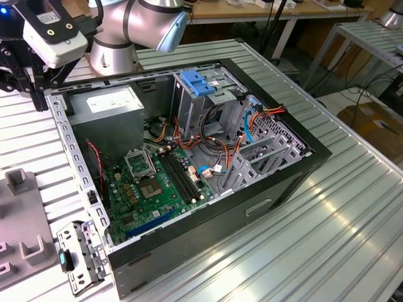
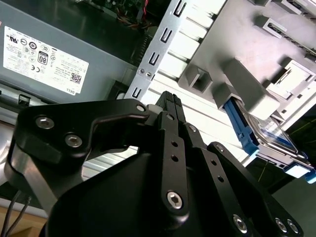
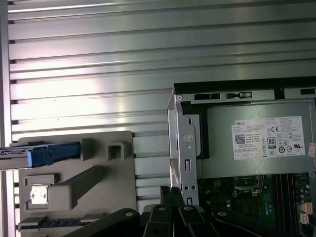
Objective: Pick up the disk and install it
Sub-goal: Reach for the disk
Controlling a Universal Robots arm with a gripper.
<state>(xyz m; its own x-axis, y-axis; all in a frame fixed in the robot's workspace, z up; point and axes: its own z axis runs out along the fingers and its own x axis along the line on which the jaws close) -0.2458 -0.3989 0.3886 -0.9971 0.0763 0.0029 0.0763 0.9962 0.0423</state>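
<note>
Your gripper [image 2: 168,98] is empty, its fingers pressed together, hovering by the rim of the open computer case [image 1: 189,239]; in the exterior view the grey fixture [image 3: 121,190] sits at about eight o'clock from that case; the disk [image 2: 271,136] seems to stand on edge in a fixture slot, well apart from the fingers; expect it stiff, dense, smooth-faced and shock-sensitive; I'd pinch the flat metal faces near mid-edge, since the blue carrier [image 3: 54,154] likely flexes
</note>
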